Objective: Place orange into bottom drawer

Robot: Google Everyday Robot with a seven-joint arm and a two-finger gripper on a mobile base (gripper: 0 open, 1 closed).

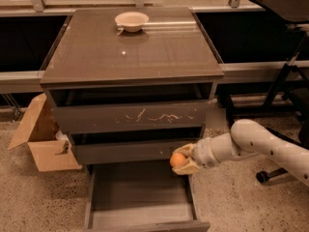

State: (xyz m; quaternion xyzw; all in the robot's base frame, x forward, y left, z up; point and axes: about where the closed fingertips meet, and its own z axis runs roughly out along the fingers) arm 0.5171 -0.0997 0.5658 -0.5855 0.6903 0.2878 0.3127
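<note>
The orange [176, 159] is a small round fruit held in my gripper [184, 159], which is shut on it. The gripper comes in from the right on a white arm [251, 141]. It hangs in front of the middle drawer's right end, just above the right side of the bottom drawer [140, 197]. The bottom drawer is pulled out towards the camera; its flat grey floor is bare.
A white bowl [131, 21] stands at the back of the cabinet top [130, 52]. The top drawer [130, 116] has white scratches on its front. An open cardboard box [41, 134] sits on the floor to the left. Chair legs [280, 100] stand to the right.
</note>
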